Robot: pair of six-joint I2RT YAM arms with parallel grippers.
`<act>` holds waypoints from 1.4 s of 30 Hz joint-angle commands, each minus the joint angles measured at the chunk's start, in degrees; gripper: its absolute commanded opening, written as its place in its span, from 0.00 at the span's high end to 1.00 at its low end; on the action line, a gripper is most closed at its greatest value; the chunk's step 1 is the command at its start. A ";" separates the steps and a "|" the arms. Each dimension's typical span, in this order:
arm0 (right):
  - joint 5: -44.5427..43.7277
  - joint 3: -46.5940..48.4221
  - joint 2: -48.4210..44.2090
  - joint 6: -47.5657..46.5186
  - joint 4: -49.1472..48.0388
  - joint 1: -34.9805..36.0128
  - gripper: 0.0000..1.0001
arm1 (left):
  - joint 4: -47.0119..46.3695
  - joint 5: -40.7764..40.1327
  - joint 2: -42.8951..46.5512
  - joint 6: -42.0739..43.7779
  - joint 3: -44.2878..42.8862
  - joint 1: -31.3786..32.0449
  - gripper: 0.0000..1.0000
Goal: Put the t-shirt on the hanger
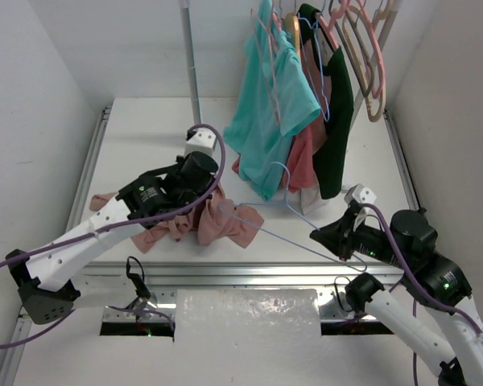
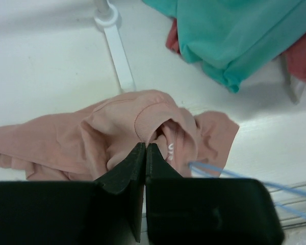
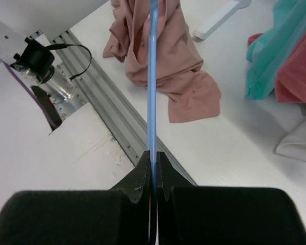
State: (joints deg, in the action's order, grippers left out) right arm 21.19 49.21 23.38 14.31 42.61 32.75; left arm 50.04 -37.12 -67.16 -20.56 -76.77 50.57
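The dusty pink t-shirt (image 1: 217, 223) lies crumpled on the white table, left of centre. My left gripper (image 1: 209, 193) is over it, and the left wrist view shows that gripper (image 2: 145, 145) shut on the ribbed collar of the t-shirt (image 2: 81, 140). The thin pale blue hanger (image 1: 298, 233) slants from the shirt toward the right, its hook (image 1: 283, 170) pointing at the hung clothes. My right gripper (image 1: 316, 235) pinches the wire low on the right. In the right wrist view that gripper (image 3: 153, 154) is shut on the hanger (image 3: 152, 76), whose far end reaches the t-shirt (image 3: 168, 66).
A teal t-shirt (image 1: 270, 112), a coral-pink garment (image 1: 302, 157) and a dark green one (image 1: 338, 104) hang from a rack at the back, with pink plastic hangers (image 1: 358, 40). The rack pole (image 1: 191, 56) and its foot (image 1: 201, 138) stand behind the left gripper. A metal rail (image 1: 249, 269) edges the table front.
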 commanded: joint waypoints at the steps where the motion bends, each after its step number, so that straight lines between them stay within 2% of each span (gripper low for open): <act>1: -3.26 2.12 -0.35 -0.16 -4.19 0.12 1.00 | -3.28 3.10 -0.26 1.92 2.41 0.23 1.00; 5: -0.19 1.86 3.25 0.90 -7.79 0.12 1.00 | -5.21 6.00 -0.17 1.92 3.73 0.23 1.00; 15: -2.03 -0.69 8.70 0.55 -19.22 0.12 1.00 | -9.87 16.11 0.97 3.50 5.93 0.23 1.00; 18: 3.75 -3.14 9.41 -0.06 -25.80 0.12 1.00 | -10.75 17.44 1.59 3.77 6.55 0.15 1.00; 19: 8.30 -4.20 9.32 -0.24 -29.74 0.12 1.00 | -11.19 17.09 2.37 3.86 6.46 0.15 1.00; 24: 19.04 -11.93 10.63 -3.83 -37.06 0.03 1.00 | -12.78 18.74 6.77 5.35 3.13 0.15 1.00; 29: 35.54 -16.42 14.23 -6.92 -48.56 0.12 1.00 | -4.97 21.04 6.51 5.97 -6.89 0.15 1.00; 32: 38.12 -15.73 17.22 -7.19 -55.87 0.03 1.00 | -1.71 24.02 6.16 5.70 -8.31 0.23 1.00; 36: 47.79 -5.72 29.94 -6.83 -56.59 0.03 1.00 | -2.40 33.49 10.10 6.84 -7.51 0.23 1.00; 39: 47.63 -7.02 30.85 -1.14 -65.51 -0.14 1.00 | -1.09 36.06 12.22 7.46 -8.22 0.23 1.00; 40: 48.32 -7.46 30.85 0.36 -71.20 -0.15 1.00 | -0.04 36.07 13.27 7.55 -8.57 0.23 1.00; 42: 51.47 -6.07 32.51 2.47 -73.11 -0.15 1.00 | 0.58 36.85 13.89 8.16 -8.66 0.23 1.00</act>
State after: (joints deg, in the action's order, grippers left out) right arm 64.07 40.62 55.55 13.37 -16.16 32.58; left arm 51.20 -4.54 -55.40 -13.82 -83.53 50.57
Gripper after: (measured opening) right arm 0.009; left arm 0.006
